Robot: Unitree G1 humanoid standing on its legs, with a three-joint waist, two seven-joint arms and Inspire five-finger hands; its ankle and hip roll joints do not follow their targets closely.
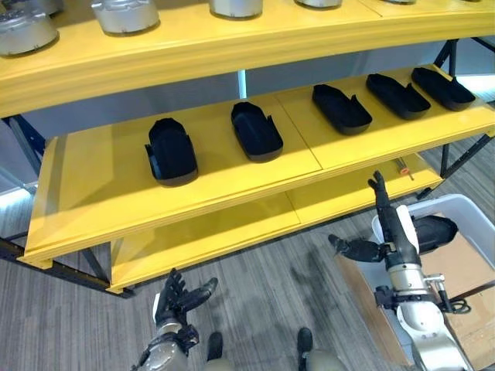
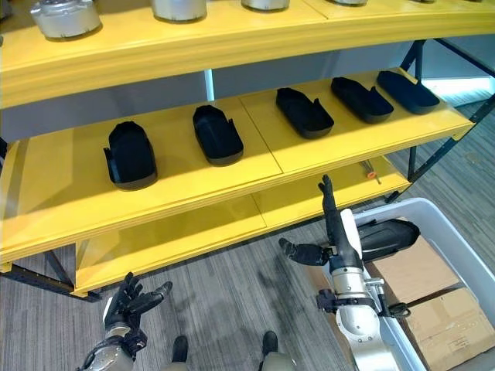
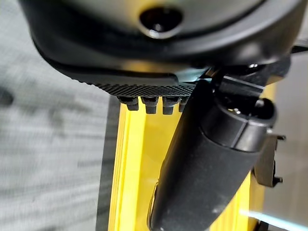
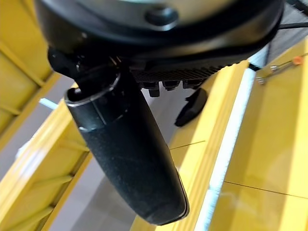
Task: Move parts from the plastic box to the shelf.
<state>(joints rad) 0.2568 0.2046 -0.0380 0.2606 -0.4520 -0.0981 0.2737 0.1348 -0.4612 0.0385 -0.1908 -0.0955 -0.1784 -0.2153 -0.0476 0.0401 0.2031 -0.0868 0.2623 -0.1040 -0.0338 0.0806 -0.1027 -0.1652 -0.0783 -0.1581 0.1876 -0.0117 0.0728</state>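
Five black parts point(image 1: 171, 152) already sit in a row on the middle shelf point(image 1: 216, 182), and one more part point(image 2: 384, 237) lies in the white box point(image 2: 456, 236) at the robot's right. The right hand point(image 2: 334, 232) hangs well above that part, fingers straight and thumb spread, holding nothing. The left hand point(image 2: 128, 303) idles low, fingers loosely spread. I'd say the reach should swing over the box rim, then close round the part's middle.

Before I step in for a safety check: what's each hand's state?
Left hand: open, holding nothing.
Right hand: open, holding nothing.
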